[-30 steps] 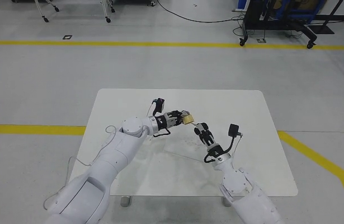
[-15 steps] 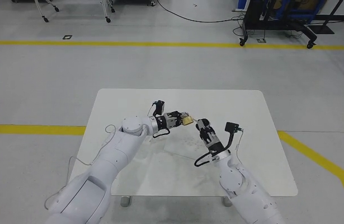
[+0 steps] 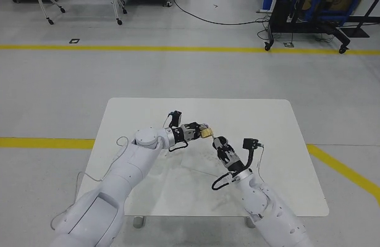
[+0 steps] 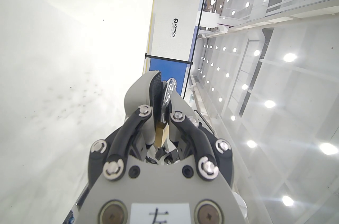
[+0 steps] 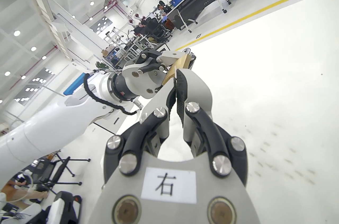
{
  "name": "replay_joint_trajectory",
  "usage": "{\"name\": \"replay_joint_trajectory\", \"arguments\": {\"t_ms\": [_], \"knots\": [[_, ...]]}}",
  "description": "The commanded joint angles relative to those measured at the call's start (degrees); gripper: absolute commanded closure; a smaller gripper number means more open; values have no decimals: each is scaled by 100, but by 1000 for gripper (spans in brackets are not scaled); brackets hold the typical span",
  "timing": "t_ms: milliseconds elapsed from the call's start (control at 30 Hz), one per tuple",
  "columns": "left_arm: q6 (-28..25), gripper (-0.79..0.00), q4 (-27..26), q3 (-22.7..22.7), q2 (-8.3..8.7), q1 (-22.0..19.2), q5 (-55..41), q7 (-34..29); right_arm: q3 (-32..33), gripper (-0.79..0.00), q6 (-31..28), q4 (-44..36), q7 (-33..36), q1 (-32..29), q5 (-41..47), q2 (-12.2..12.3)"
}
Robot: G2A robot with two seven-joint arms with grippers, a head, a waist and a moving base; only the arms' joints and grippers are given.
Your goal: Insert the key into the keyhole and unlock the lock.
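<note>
Tabletop [image 3: 276, 123]: white, in a bright workshop hall with yellow lines on the floor; both arms meet over its middle.
Lock [image 4: 162, 132]: small brass padlock, held off the tabletop near its centre, between the two arms.
Shackle [image 4: 169, 88]: silver, lying past the brass body, out toward the fingertips. It looks seated, though part of it is hidden, so I cannot be sure.
Left tool [image 4: 164, 100]: closed tight on the lock, one finger on each flat side.
Right tool [image 5: 177, 84]: pads [image 5: 182, 88] pressed together with no gap visible, tips just beside the brass body. I cannot tell whether they touch it.
Key: thin and silver, running from the right tool's tips to the brass body.
Keyhole: hidden, so I cannot tell which way it faces.
Done, as judged: the lock is lifted and gripped by one arm, and the other arm's tool stands right at it, as it would for an insertion.
Unclear: whether the key has entered the keyhole or only rests against the body.
Left, as judged: seat the key fully if it is not in, turn it, and get the shackle to spring free. Nothing shows the lock as open.
Risk, as judged: with the tips this close and the slot hidden, a slight misalignment could push the lock askew in the left tool.
</note>
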Motion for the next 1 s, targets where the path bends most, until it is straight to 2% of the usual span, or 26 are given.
{"name": "replay_joint_trajectory", "arguments": {"t_ms": [0,133,267,467,967], "knots": [[-9,0,17,-6,-8,-6,32,38,123,0,3,-80,274,-29,589,3],[16,0,73,-45,-26,-10,44,129,307,0,253,-170,1136,-85,1588,21],[33,0,97,-65,-42,-14,88,149,377,0,478,-221,1539,-125,1910,32],[22,0,117,-94,-63,-18,158,154,316,0,590,-290,1656,-93,2237,0],[-19,0,159,-164,-102,-24,310,-9,312,0,735,-200,1659,34,2368,-39]]}}
